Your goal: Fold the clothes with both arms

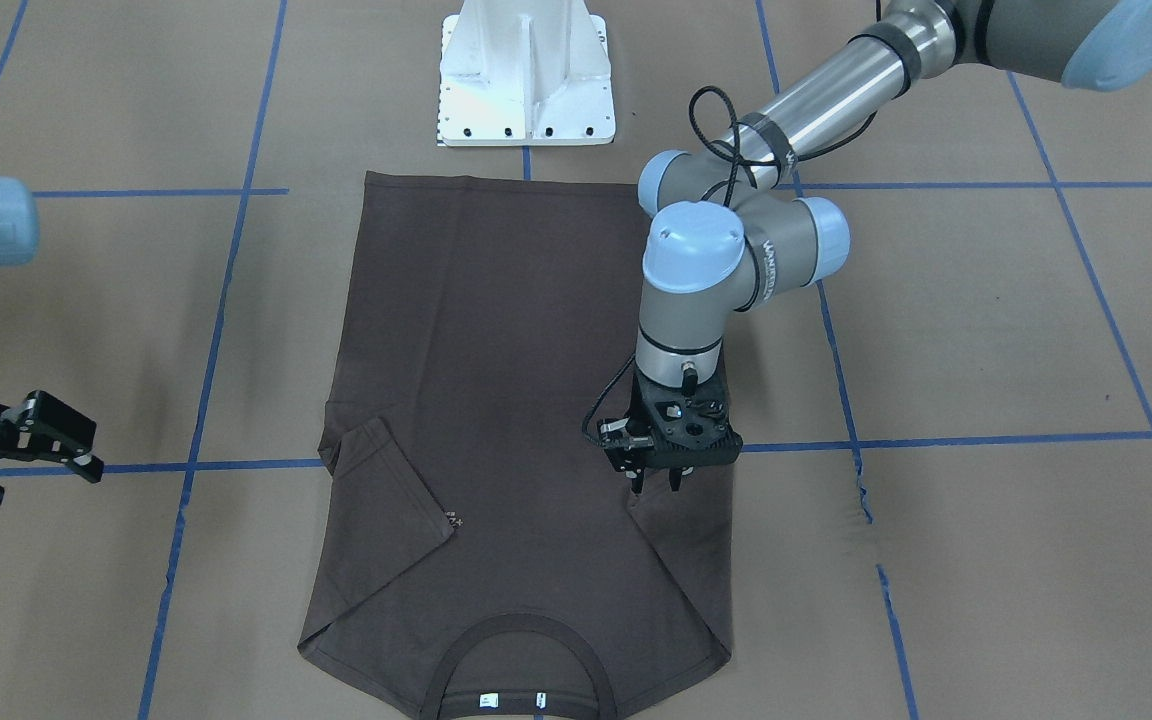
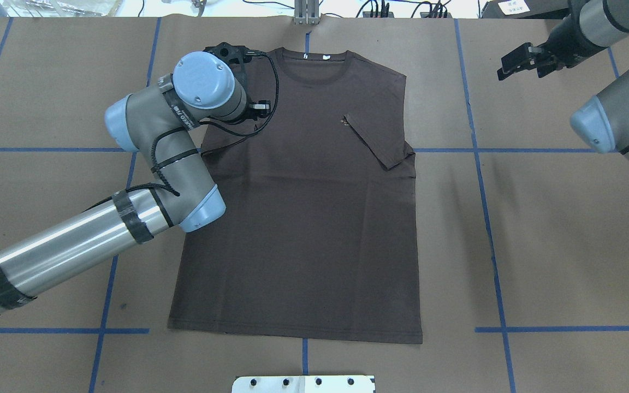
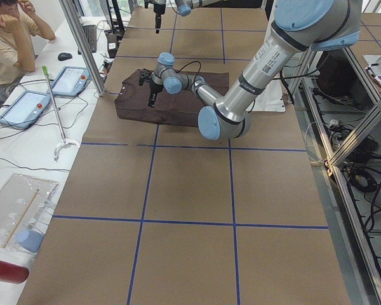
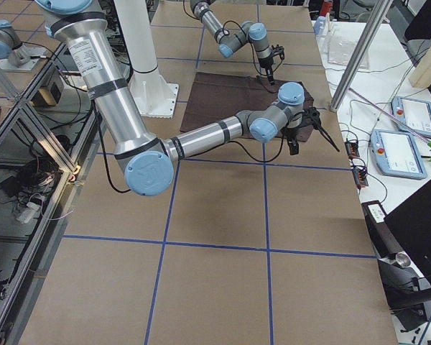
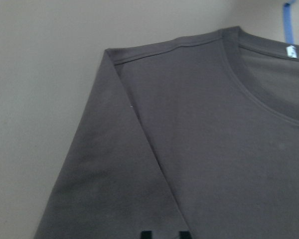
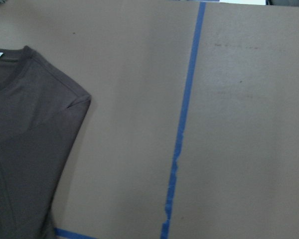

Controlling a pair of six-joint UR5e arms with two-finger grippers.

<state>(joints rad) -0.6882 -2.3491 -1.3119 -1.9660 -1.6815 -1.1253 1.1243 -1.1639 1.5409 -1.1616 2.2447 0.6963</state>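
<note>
The dark brown-grey T-shirt (image 1: 516, 400) lies flat, front up, on the brown paper table, and also shows in the overhead view (image 2: 303, 229). Both sleeves are folded in over the chest. Its collar (image 1: 521, 650) with white neck tags points away from the robot. My left gripper (image 1: 656, 487) hovers just above the folded-in sleeve near the shoulder. Its fingertips (image 5: 147, 234) stand slightly apart with nothing between them. My right gripper (image 1: 36, 483) is open and empty, off the shirt beyond its other shoulder, and shows at the overhead view's top right (image 2: 522, 61).
The white pedestal base (image 1: 526, 75) stands at the shirt's hem end. Blue tape lines (image 6: 182, 129) cross the paper. In the exterior left view an operator (image 3: 13, 32) sits beside tablets (image 3: 70, 79) and a metal post (image 3: 82, 44) at the table's far side.
</note>
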